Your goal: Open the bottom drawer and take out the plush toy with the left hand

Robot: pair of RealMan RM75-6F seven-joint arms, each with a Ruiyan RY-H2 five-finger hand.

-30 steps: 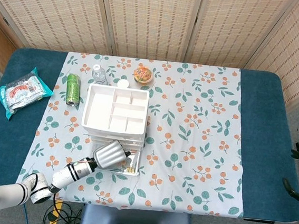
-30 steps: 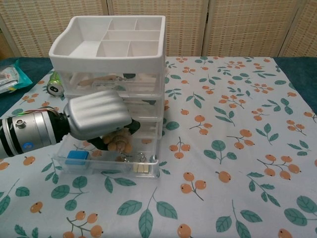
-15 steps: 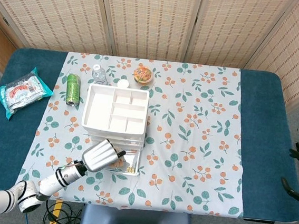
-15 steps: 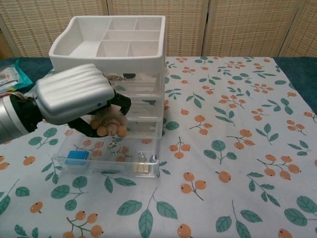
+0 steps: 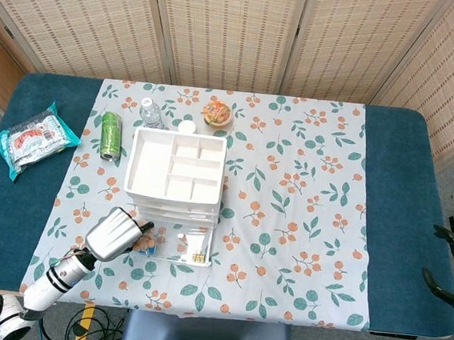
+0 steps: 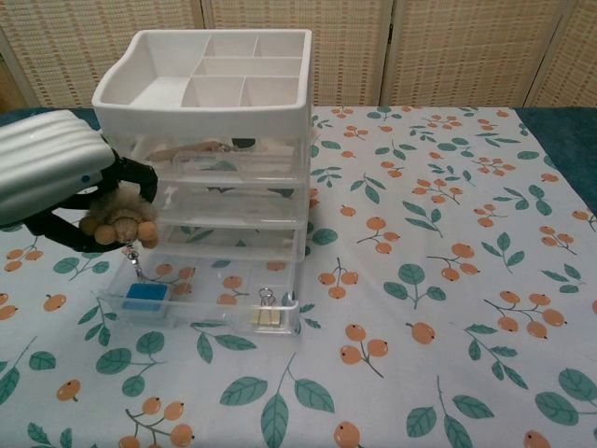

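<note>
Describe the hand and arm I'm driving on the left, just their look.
The left hand has a silver-grey ribbed shell over its back and black fingers beneath. In the head view the left arm is white and silver with black bands at its joints. No markings are legible.

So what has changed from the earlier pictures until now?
The left hand, holding the plush toy, lifted it out of the bottom drawer and carried it to the robot's left, over the drawer's left edge. The drawer stayed pulled open, with the blue item and the clip still inside.
</note>
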